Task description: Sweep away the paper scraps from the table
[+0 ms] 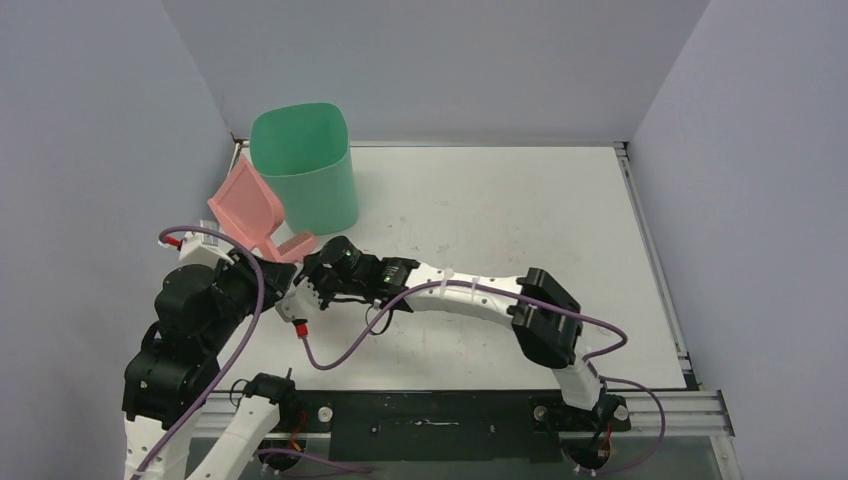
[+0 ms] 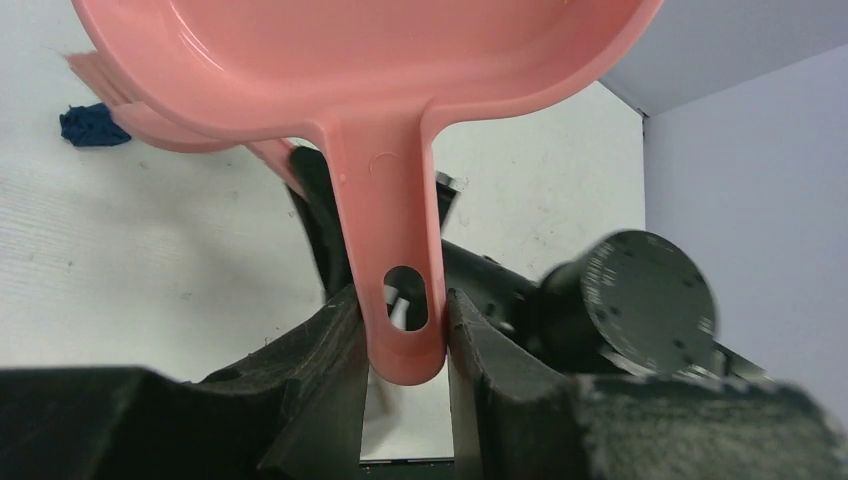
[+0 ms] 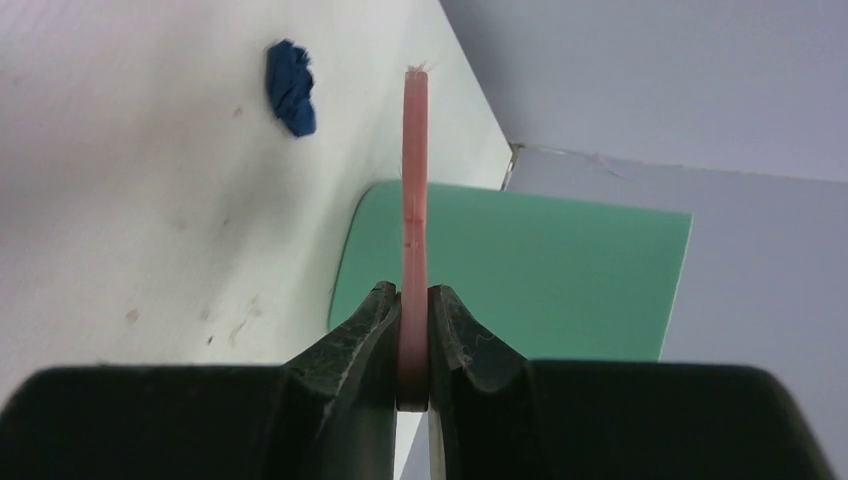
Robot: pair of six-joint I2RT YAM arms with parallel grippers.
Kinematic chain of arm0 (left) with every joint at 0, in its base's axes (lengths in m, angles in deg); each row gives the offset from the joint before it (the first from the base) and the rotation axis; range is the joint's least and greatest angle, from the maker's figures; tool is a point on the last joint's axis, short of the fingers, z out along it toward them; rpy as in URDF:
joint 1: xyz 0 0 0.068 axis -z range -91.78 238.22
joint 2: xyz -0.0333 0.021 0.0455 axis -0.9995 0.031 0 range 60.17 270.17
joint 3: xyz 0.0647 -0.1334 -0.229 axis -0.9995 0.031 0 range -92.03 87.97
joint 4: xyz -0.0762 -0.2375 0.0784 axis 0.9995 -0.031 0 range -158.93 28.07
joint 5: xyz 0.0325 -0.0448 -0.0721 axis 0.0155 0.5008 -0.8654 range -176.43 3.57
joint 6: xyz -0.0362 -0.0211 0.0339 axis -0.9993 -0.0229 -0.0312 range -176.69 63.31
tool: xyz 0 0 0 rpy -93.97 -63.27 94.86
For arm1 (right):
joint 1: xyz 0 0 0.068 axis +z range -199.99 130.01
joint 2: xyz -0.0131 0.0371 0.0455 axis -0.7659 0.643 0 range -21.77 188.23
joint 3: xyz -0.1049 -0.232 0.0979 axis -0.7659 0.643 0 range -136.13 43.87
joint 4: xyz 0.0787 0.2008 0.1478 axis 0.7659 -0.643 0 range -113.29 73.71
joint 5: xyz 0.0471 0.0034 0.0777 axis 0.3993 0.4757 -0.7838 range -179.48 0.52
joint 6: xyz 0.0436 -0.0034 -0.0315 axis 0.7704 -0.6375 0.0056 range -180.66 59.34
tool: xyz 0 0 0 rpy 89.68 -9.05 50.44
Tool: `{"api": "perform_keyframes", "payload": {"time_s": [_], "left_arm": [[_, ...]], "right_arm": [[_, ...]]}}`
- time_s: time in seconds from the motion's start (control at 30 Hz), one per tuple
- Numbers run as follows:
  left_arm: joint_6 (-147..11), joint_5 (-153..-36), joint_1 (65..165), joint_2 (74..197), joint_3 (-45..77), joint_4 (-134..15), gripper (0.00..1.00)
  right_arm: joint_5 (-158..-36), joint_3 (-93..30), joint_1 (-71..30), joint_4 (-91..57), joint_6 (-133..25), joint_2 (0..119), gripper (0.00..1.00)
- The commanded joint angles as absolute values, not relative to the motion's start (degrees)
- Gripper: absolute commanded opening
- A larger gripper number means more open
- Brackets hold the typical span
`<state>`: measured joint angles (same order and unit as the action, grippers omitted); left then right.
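White bench [image 1: 500, 215] with a green bin [image 1: 303, 168] at its far-left corner. Beside the bin, the left pincer [image 2: 405, 340] grips the pink dustpan [image 2: 350, 60] by its handle; the right pincer [image 3: 413, 340] grips the pink brush [image 3: 414, 200]. A dark blue paper scrap [image 3: 291, 87] lies on the bench near the bin.

Left hand [image 2: 405, 325] clamped on dustpan [image 2: 370, 90] handle; right hand [image 3: 412, 300] pinching brush [image 3: 414, 180]; right arm [image 1: 480, 292] stretched leftward.
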<state>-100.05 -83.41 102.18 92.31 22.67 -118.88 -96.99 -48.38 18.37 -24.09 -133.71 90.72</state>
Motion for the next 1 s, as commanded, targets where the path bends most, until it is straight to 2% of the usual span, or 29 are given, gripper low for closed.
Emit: {"api": "perform_keyframes", "payload": {"time_s": [0.0,0.23,0.53,0.8,0.97], "left_arm": [[-99.8,-82.1,103.1,92.8,20.1,-116.2,0.00],[-98.7,-82.0,104.0,90.9,20.9,-116.9,0.00],[-97.7,-81.4,104.3,89.1,22.0,-116.2,0.00],[-96.7,-82.3,105.5,88.7,22.9,-115.0,0.00],[-96.8,-82.8,105.9,89.0,23.6,-114.9,0.00]], "right_arm": [[-100.3,-57.8,18.9,-15.9,-132.8,98.4,0.05],[-104.0,-65.3,21.2,-19.3,-133.5,109.2,0.05],[-106.7,-66.6,25.4,-53.7,-143.5,106.3,0.05],[-102.3,-49.7,30.5,-73.0,-141.2,91.9,0.05],[-97.3,-38.2,29.4,-76.3,-135.9,83.8,0.05]]}}
